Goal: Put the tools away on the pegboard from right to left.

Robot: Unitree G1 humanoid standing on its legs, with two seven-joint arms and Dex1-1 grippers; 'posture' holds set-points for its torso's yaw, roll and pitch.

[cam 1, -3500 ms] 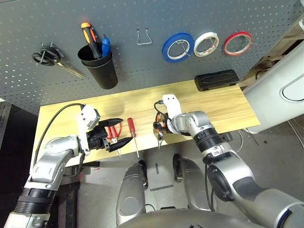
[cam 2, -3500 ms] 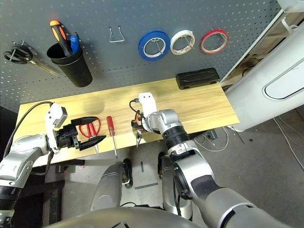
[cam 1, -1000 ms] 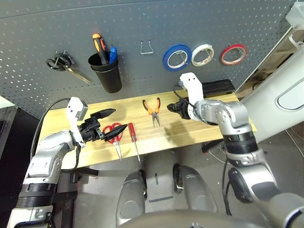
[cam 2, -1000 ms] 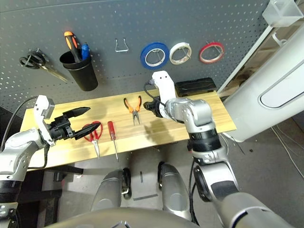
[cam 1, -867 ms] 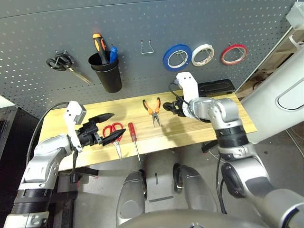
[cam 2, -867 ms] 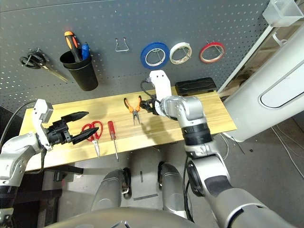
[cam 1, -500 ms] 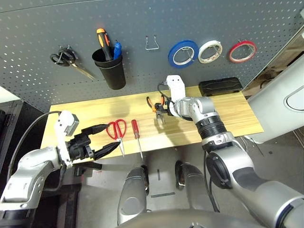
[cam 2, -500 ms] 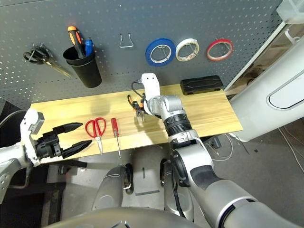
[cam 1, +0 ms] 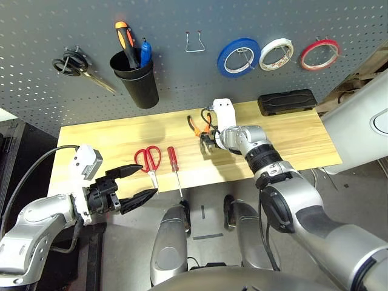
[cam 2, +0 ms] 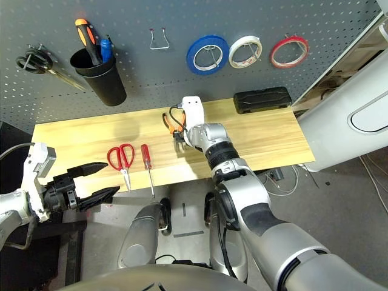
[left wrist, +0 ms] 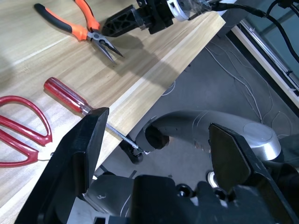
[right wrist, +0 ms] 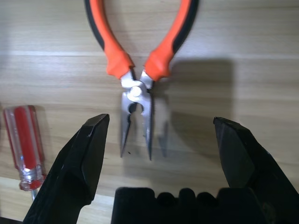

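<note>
Right tool [right wrist: 156, 140] spread wide, hovering over the orange-and-black-handled pliers [right wrist: 138, 70] lying mid-surface near the back edge. Best to straddle both handles squarely, then pinch. Left tool [cam 1: 130, 185] spread too, off the wooden surface's [cam 1: 291, 136] front edge.

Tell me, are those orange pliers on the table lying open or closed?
Slightly open. In the right wrist view the pliers lie flat on the table, handles spread apart, with a narrow gap showing between the two metal tips.
</note>
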